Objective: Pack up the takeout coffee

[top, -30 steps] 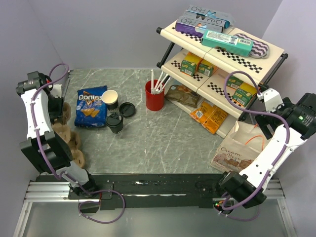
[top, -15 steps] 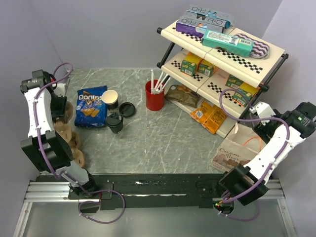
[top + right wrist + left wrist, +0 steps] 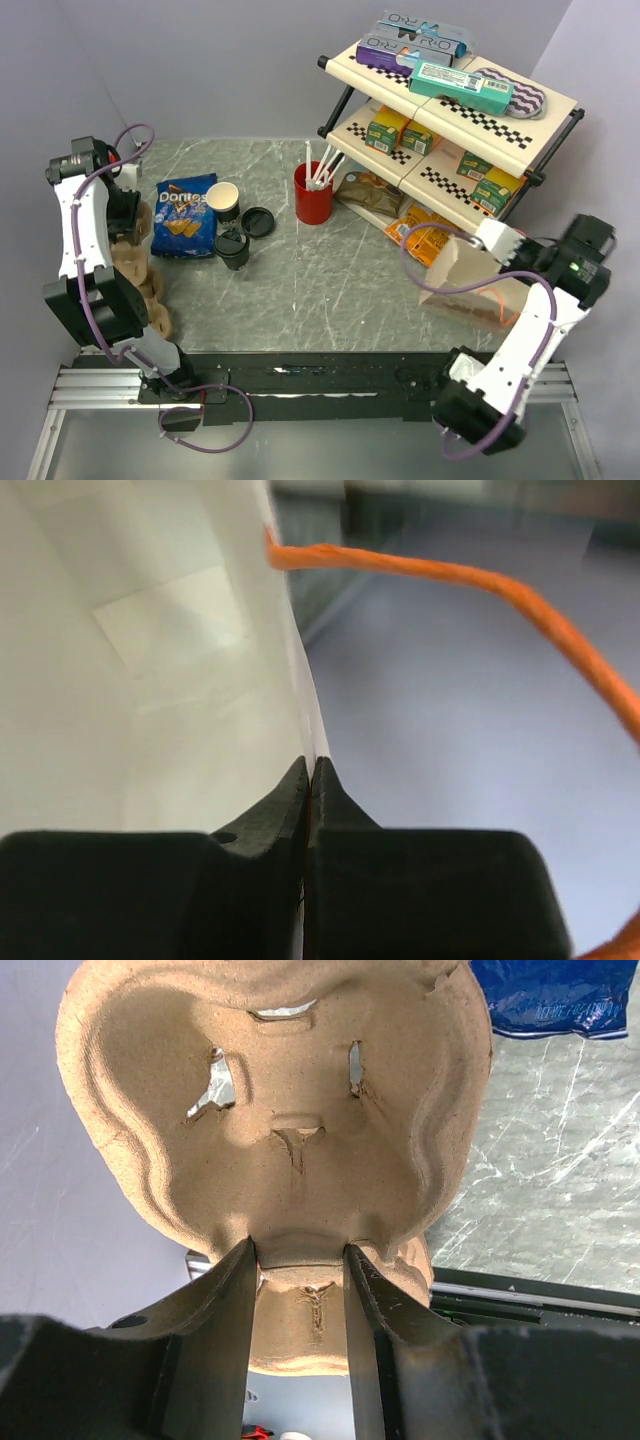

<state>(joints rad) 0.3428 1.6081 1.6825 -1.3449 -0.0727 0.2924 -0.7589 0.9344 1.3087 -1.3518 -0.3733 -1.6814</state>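
The left hand is gripping a cardboard cup carrier; the right hand is pinching the edge of a paper bag. The lidded coffee cup is sitting right of the left hand, beside the Doritos bag.

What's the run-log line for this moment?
left gripper: shut on cup carrier | right gripper: shut on paper bag edge | lidded coffee cup: on table, untouched

My right pincer, spread wide a second ago, is now clamped on the rim of the tan paper bag with orange string handles. The bag, upright before, now stands tilted, mouth open.
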